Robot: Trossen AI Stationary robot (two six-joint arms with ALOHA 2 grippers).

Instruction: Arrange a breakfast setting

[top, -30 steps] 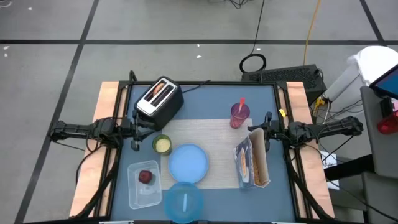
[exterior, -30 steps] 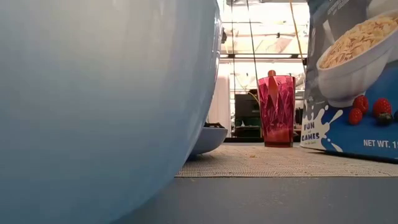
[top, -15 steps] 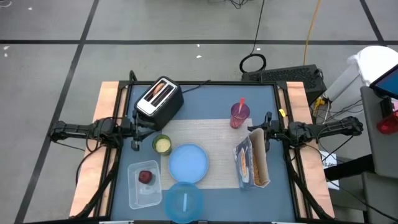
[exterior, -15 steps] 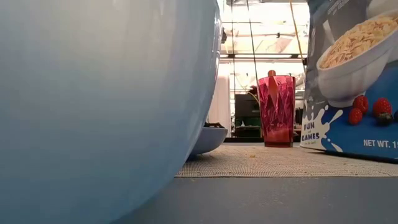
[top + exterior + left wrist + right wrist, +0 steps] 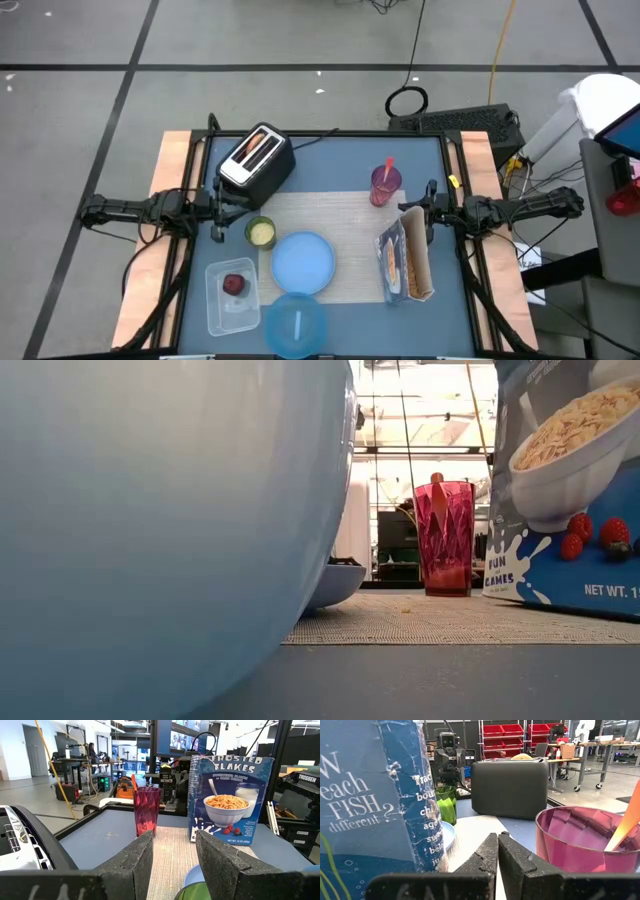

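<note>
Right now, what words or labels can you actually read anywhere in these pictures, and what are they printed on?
"FROSTED FLAKES": front of the cereal box.
"FUN GAMES" and "NET WT. 1", cut off: same box, low view.
"each FISH different?": box's back, right wrist view; side print is cut off.
"TROSSEN": dark equipment behind the table.
Box's weight line, left wrist view: too small.

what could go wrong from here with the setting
The cereal box stands upright right beside the shut right gripper, so a sideways move could topple it. The spoon stands in the cup next to that gripper; a bump may tip both. The green cup sits close under the left gripper.
</note>
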